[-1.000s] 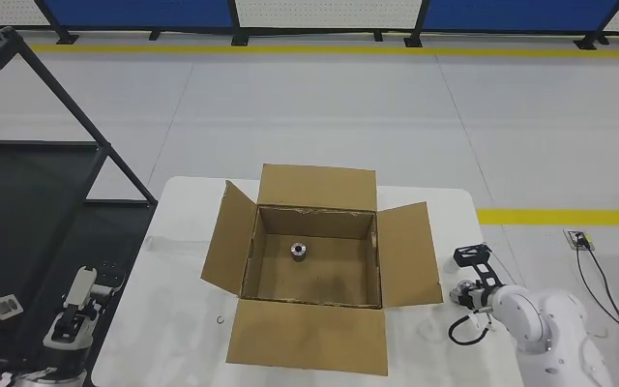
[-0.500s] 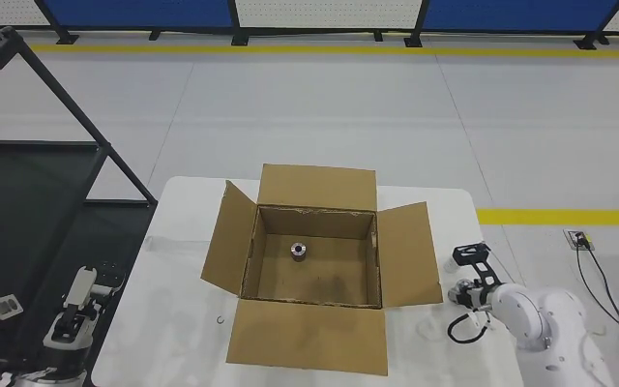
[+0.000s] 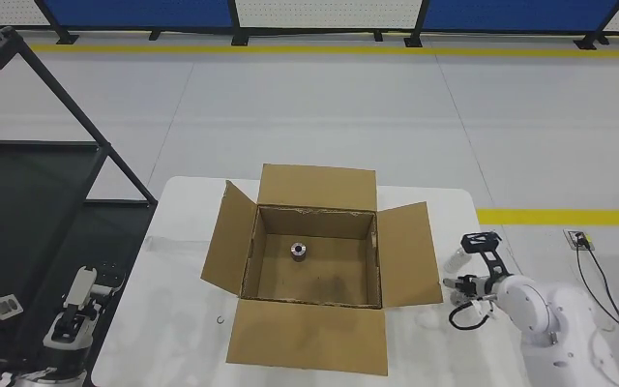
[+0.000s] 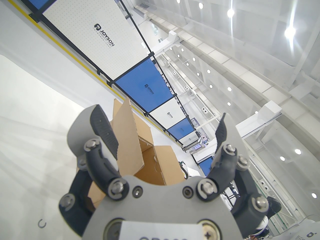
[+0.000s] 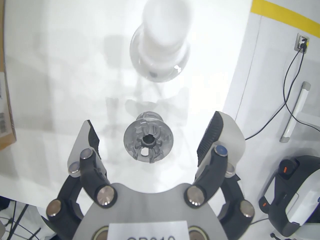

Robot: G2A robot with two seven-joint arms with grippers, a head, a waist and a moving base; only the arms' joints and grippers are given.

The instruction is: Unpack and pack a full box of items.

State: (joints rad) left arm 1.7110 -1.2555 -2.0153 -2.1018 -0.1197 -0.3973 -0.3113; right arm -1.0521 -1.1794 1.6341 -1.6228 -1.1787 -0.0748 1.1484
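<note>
**Item 1.** Brown cardboard box (image 3: 314, 266), four flaps spread, is sitting at the middle of the white desk (image 3: 184, 290). One small round grey metal piece (image 3: 297, 251) is lying on its floor near the far wall.

**Item 2.** Grey metal flanged hub (image 5: 149, 139) is standing on the desk near the right edge, beside a white bulb-shaped plastic item (image 5: 161, 43).

**Item 3.** Right gripper (image 5: 153, 128) is hovering over the hub, jaws released and straddling it without touching.

**Item 4.** Left gripper (image 4: 161, 123) is waiting off the desk's left edge, jaws released and holding nothing.

**Item 5.** Small C-shaped ring (image 3: 221, 320) is lying near the desk's front-left corner.

**Status.** Unpacking appears to be under way and nearly complete, with one piece remaining in the box. The next move is probably calling for a reach over the right flap and down onto that piece.
</note>
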